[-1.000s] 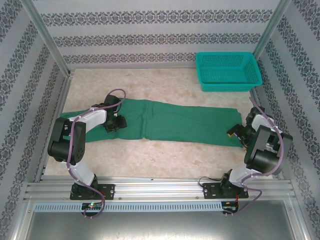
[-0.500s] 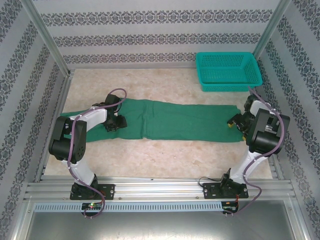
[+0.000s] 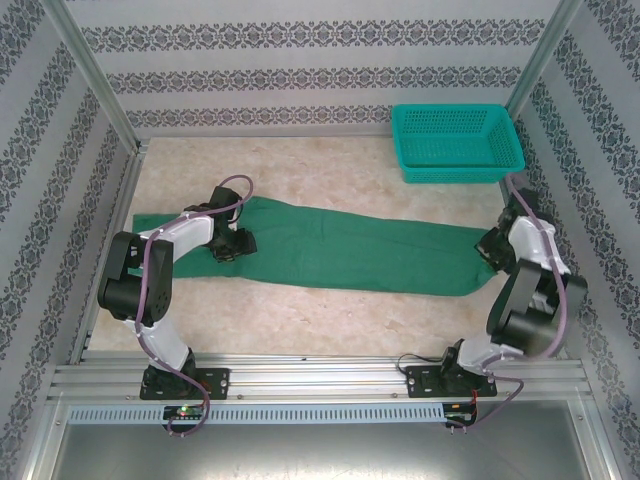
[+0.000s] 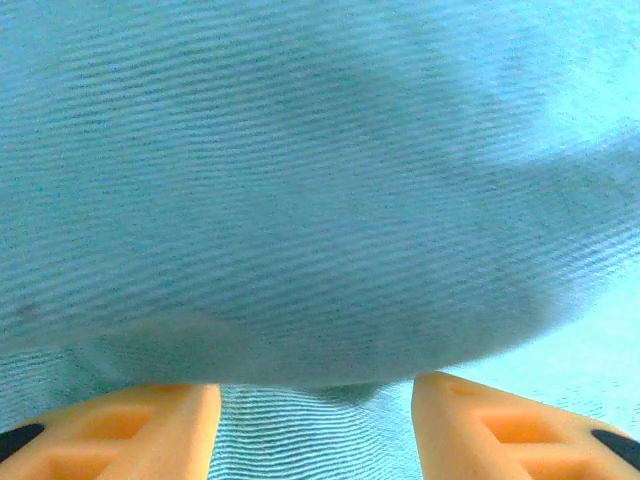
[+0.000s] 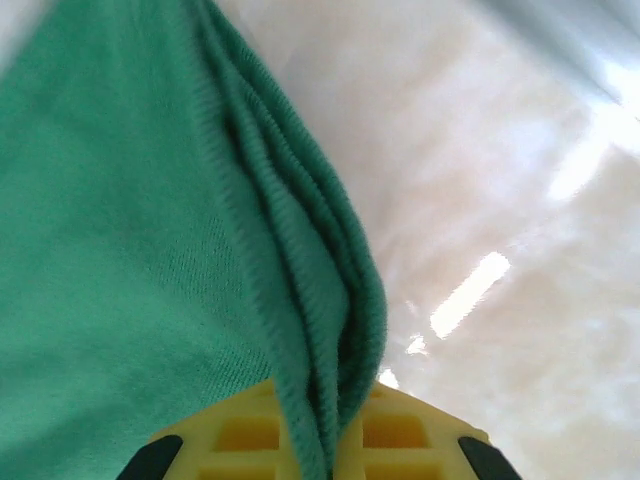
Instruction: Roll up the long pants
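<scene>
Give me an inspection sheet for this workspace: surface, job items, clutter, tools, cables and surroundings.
Surface: pale marbled table, no spills seen.
Job's things: long pants lie flat, stretched left to right, not yet rolled.
Clutter: teal basket at the far right corner, apart from the pants.
Grippers: left tool down on the pants' left end, fingers apart, hold unclear; right tool shut on the pants' right edge.
Cables: purple cable loops along each arm.
Surroundings: patterned walls; metal rail at the near edge.
</scene>
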Controlling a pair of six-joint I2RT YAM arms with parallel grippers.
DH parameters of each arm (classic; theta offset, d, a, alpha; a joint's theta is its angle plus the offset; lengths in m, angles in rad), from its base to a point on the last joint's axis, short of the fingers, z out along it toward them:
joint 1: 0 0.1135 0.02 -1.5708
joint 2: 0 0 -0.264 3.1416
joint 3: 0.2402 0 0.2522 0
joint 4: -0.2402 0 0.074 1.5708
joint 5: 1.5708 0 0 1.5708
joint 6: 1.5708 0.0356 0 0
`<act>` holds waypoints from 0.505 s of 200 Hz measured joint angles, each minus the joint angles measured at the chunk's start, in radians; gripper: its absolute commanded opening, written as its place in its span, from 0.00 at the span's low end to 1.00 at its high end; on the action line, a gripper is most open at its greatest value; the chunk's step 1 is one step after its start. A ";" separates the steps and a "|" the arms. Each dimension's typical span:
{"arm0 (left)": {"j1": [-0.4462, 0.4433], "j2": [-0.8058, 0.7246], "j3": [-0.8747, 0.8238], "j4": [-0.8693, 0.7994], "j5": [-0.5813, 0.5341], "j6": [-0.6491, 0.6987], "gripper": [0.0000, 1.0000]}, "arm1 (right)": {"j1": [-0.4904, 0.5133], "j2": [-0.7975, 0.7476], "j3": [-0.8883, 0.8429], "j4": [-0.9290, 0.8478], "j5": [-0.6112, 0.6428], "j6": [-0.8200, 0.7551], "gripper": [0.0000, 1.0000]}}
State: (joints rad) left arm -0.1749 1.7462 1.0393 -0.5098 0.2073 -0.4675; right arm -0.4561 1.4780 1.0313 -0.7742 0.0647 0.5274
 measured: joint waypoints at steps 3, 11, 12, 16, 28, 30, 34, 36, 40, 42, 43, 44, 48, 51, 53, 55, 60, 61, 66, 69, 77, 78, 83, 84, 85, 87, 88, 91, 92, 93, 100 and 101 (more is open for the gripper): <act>0.000 0.000 0.000 0.000 0.004 0.000 0.54 | -0.007 -0.015 0.000 0.000 0.002 0.000 0.00; -0.001 0.000 0.000 0.002 0.018 0.000 0.54 | -0.033 -0.055 0.002 -0.001 0.008 -0.003 0.00; -0.001 0.000 0.000 0.002 0.020 0.000 0.54 | -0.035 -0.057 0.002 -0.001 0.008 -0.003 0.00; -0.001 0.000 0.000 0.002 0.025 0.000 0.54 | -0.050 -0.071 0.004 -0.003 0.009 -0.003 0.00; -0.001 -0.002 0.000 0.002 0.038 0.000 0.54 | -0.095 -0.086 0.015 -0.010 0.006 -0.003 0.00; -0.001 -0.002 0.000 0.002 0.039 0.000 0.54 | -0.100 -0.086 0.017 -0.010 0.006 -0.003 0.00; -0.001 -0.004 -0.001 0.002 0.044 0.000 0.54 | -0.112 -0.085 0.021 -0.010 0.006 -0.003 0.00; -0.001 -0.005 -0.001 0.002 0.046 -0.001 0.54 | -0.116 -0.084 0.023 -0.009 0.006 -0.003 0.00; -0.001 -0.008 -0.002 0.002 0.048 0.000 0.54 | -0.121 -0.081 0.026 -0.009 0.006 -0.003 0.00; -0.002 -0.011 -0.003 0.002 0.049 0.000 0.54 | -0.122 -0.079 0.027 -0.009 0.007 -0.003 0.00; -0.002 -0.012 -0.003 0.002 0.050 0.000 0.54 | -0.124 -0.079 0.028 -0.010 0.008 -0.002 0.00; -0.002 -0.014 -0.004 0.002 0.050 0.000 0.54 | -0.126 -0.077 0.029 -0.010 0.008 -0.002 0.00; -0.002 -0.020 -0.005 0.002 0.051 0.000 0.54 | -0.127 -0.075 0.031 -0.010 0.010 -0.002 0.00; -0.002 -0.026 -0.008 0.002 0.051 0.000 0.54 | -0.126 -0.072 0.034 -0.010 0.014 -0.002 0.00; -0.002 -0.031 -0.009 0.001 0.050 0.000 0.55 | -0.123 -0.072 0.035 -0.010 0.014 -0.002 0.00; -0.002 -0.035 -0.010 0.000 0.050 -0.001 0.55 | -0.119 -0.071 0.036 -0.009 0.018 -0.002 0.00; -0.002 -0.048 -0.012 -0.003 0.048 0.000 0.56 | -0.106 -0.071 0.038 -0.008 0.023 -0.002 0.00; -0.002 -0.053 -0.013 -0.003 0.046 -0.001 0.56 | -0.103 -0.071 0.039 -0.008 0.024 -0.002 0.00; -0.002 -0.068 -0.014 -0.009 0.040 -0.001 0.58 | -0.082 -0.071 0.042 -0.010 0.033 -0.001 0.00; -0.002 -0.078 -0.014 -0.013 0.034 -0.002 0.59 | -0.063 -0.073 0.044 -0.010 0.039 0.000 0.00; -0.002 -0.113 -0.014 -0.023 0.011 -0.005 0.60 | -0.010 -0.080 0.050 -0.010 0.053 0.001 0.00; -0.002 -0.116 -0.014 -0.024 0.010 -0.006 0.60 | -0.005 -0.081 0.051 -0.010 0.053 0.002 0.00; 0.000 -0.141 -0.014 -0.029 -0.003 -0.007 0.61 | 0.040 -0.090 0.055 -0.010 0.061 0.005 0.00; 0.000 -0.145 -0.014 -0.030 -0.003 -0.008 0.61 | 0.046 -0.092 0.055 -0.010 0.063 0.005 0.00; 0.000 -0.151 -0.014 -0.032 -0.006 -0.008 0.61 | 0.059 -0.095 0.056 -0.010 0.062 0.006 0.00; 0.001 -0.158 -0.014 -0.033 -0.007 -0.008 0.61 | 0.082 -0.101 0.059 -0.010 0.061 0.008 0.00; 0.003 -0.164 -0.014 -0.035 -0.010 -0.008 0.61 | 0.090 -0.103 0.060 -0.010 0.062 0.010 0.00; 0.005 -0.176 -0.014 -0.036 -0.012 -0.008 0.61 | 0.121 -0.109 0.063 -0.011 0.073 0.013 0.00; 0.005 -0.179 -0.013 -0.036 -0.013 -0.008 0.60 | 0.135 -0.113 0.065 -0.012 0.073 0.013 0.00; 0.006 -0.182 -0.013 -0.036 -0.013 -0.009 0.60 | 0.143 -0.116 0.066 -0.013 0.072 0.014 0.00; 0.015 -0.205 -0.009 -0.043 -0.014 -0.009 0.60 | 0.224 -0.135 0.079 -0.018 0.081 0.025 0.00; 0.018 -0.208 -0.007 -0.043 -0.014 -0.009 0.60 | 0.234 -0.137 0.081 -0.018 0.080 0.026 0.00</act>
State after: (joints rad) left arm -0.1574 1.5383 1.0321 -0.5533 0.1928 -0.4767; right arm -0.2218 1.3415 1.1122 -0.7925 0.1452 0.5537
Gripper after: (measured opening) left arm 0.603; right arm 0.097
